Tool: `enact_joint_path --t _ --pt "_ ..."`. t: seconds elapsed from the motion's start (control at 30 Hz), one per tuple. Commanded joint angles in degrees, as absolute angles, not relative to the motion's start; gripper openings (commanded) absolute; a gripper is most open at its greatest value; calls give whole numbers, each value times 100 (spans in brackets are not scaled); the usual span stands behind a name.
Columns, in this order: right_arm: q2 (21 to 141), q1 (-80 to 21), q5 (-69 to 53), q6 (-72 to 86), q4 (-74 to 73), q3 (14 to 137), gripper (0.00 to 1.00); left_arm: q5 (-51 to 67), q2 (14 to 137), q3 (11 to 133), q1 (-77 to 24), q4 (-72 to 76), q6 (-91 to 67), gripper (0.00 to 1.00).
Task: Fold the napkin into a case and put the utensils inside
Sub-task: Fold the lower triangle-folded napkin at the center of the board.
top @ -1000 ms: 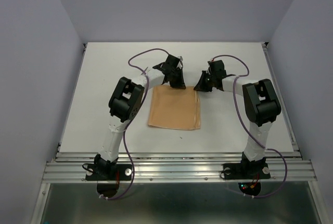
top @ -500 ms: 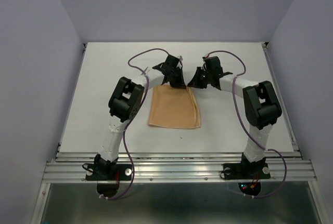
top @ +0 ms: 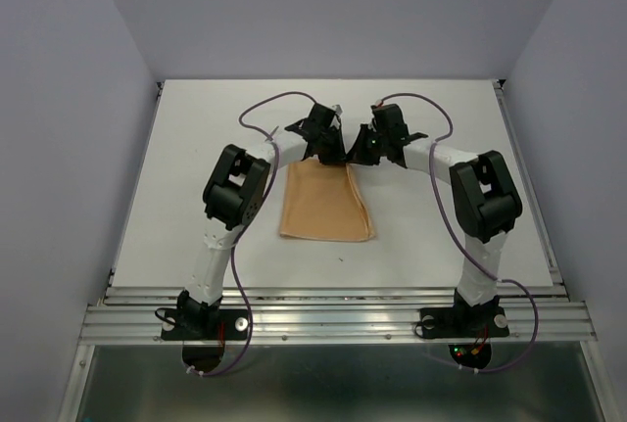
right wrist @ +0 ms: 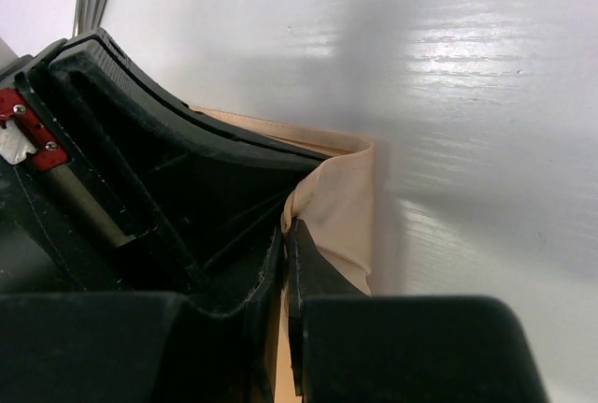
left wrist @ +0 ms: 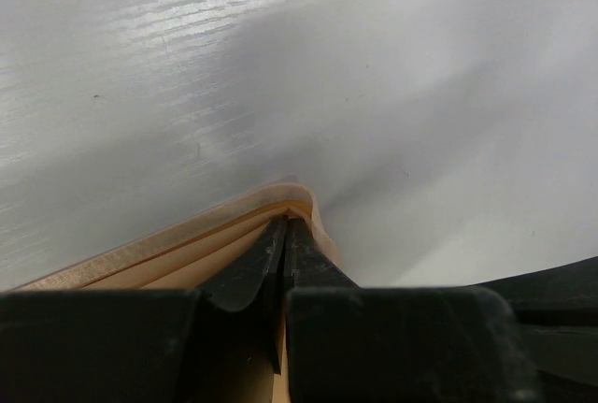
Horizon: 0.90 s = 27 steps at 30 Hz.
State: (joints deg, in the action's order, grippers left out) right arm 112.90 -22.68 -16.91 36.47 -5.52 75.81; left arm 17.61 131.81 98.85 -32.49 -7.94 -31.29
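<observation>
The peach-orange napkin lies on the white table, folded in layers, its far right corner pulled leftward. My left gripper is shut on the napkin's far edge; in the left wrist view the layered cloth curls over the closed fingertips. My right gripper is right beside it, shut on the napkin's far right corner, with the left gripper's black body close in front. Metal utensils show at the top left of the right wrist view, and no finished case is in view.
The white table is walled by pale grey panels on three sides. The arm bases sit on the metal rail at the near edge. Purple cables loop over both arms.
My right gripper has moved left with the napkin's far right corner, closing in on the left gripper. The napkin's far edge has narrowed. The left gripper has stayed in place.
</observation>
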Motion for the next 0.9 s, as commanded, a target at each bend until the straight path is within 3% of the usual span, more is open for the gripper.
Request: enact_joint_path --t 0.0,0.3,0.87 --pt "11469 -2539 -1793 4069 -193 7901 1 1433 13201 9580 -3191 -1125 -3032 10" --pt "11619 -2540 -1301 4491 -202 7796 1 2355 12376 8886 -2830 -510 -3401 10" --pt "11672 -2593 -1187 4588 -325 7884 1 1696 11865 8034 -2470 -1046 -3146 10"
